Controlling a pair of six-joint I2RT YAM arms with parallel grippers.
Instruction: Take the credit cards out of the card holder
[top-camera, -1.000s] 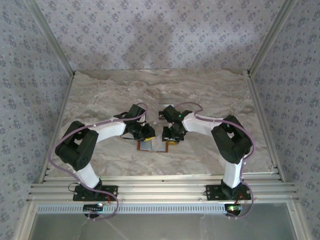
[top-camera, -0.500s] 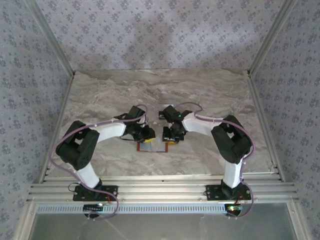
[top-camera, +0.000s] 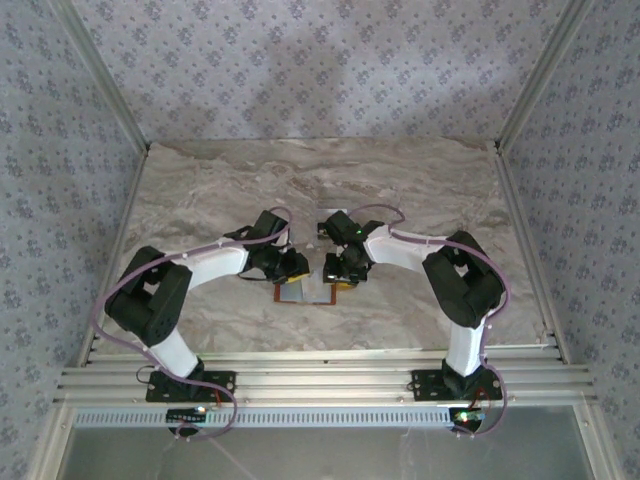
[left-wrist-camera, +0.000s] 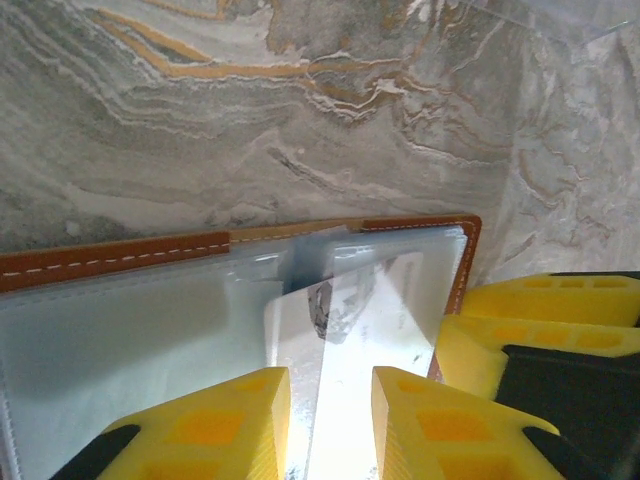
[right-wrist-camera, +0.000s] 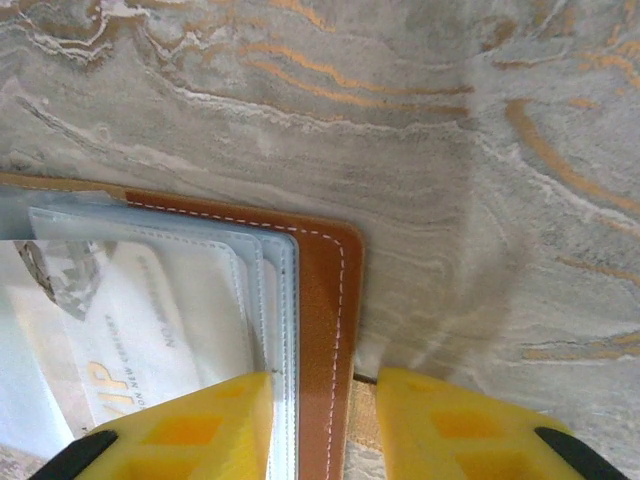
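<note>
Top external view, and both arms reach in over the marble table (top-camera: 200, 200), meeting at the middle. The card holder (top-camera: 300, 292) lies open and flat there, just on the near side of the two wrists. The left gripper (top-camera: 293, 266) is down at its left part, and the right gripper (top-camera: 340, 272) at its right edge. The two sit close together.

Over to the left wrist view: the orange-brown stitched border runs across the frame with the grey-blue inside below it. A whitish card (left-wrist-camera: 345, 320) with a shiny face and a small dark mark lies tilted on the open holder, near its right corner. The left gripper's yellow fingers (left-wrist-camera: 245, 420) stand over that card, a narrow gap between them with the card's face showing through it. Whether they touch the card, I cannot tell. The right gripper's yellow fingers (left-wrist-camera: 540, 300) show just beside the holder's right edge.

Right wrist view now: the jaws are moderately apart and straddle the holder's brown right border. One finger is over the clear sleeves (right-wrist-camera: 255, 290), the other over bare table. A card with gold lettering (right-wrist-camera: 150, 320) sits tucked inside a sleeve.
</note>
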